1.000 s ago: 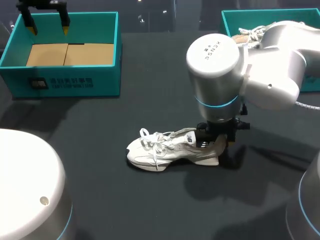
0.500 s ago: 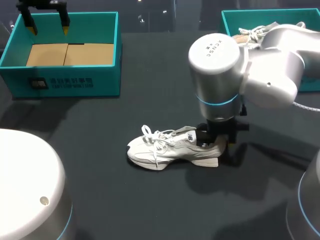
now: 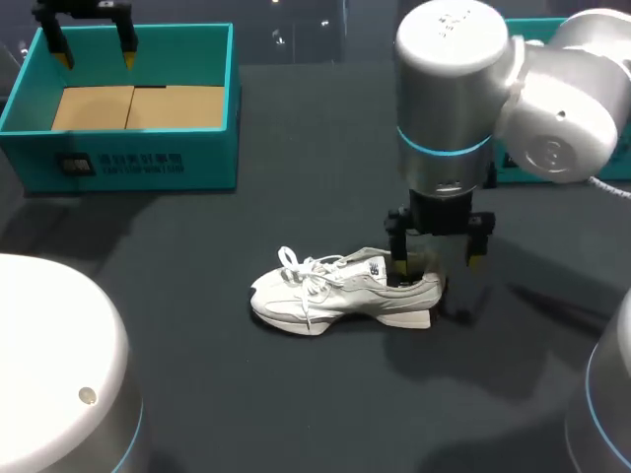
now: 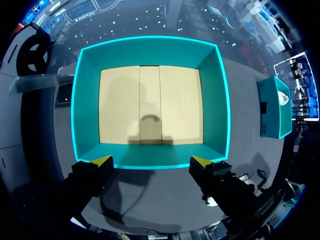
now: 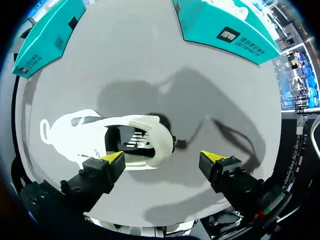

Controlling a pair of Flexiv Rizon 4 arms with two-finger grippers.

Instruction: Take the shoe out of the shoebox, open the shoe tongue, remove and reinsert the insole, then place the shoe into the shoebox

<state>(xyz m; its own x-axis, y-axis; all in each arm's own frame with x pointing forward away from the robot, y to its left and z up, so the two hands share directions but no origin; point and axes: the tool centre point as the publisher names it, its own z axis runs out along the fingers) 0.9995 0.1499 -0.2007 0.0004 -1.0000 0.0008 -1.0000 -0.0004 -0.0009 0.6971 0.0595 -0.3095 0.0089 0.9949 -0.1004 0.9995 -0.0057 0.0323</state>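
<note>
A white sneaker [image 3: 335, 292] lies on its sole on the dark table, toe to the left, laces loose. My right gripper [image 3: 438, 264] hangs open just above its heel, fingers apart and touching nothing. The right wrist view shows the shoe [image 5: 100, 136] under and ahead of that gripper [image 5: 163, 159], with the heel nearer one finger. Over the empty teal shoebox [image 3: 128, 163] at the back left, my left gripper [image 3: 96, 57] is open. In the left wrist view the shoebox [image 4: 150, 44] shows a bare cardboard floor beneath the open gripper [image 4: 151, 162].
A second teal box [image 5: 225, 30] with another shoe in it stands at the back right, largely hidden behind my right arm in the head view. Arm bases fill the near left corner [image 3: 49, 365] and near right corner [image 3: 611, 414].
My right gripper has let go of the shoe's heel, opened wide and risen a little. The shoe stays on the table. The left arm has not moved.
</note>
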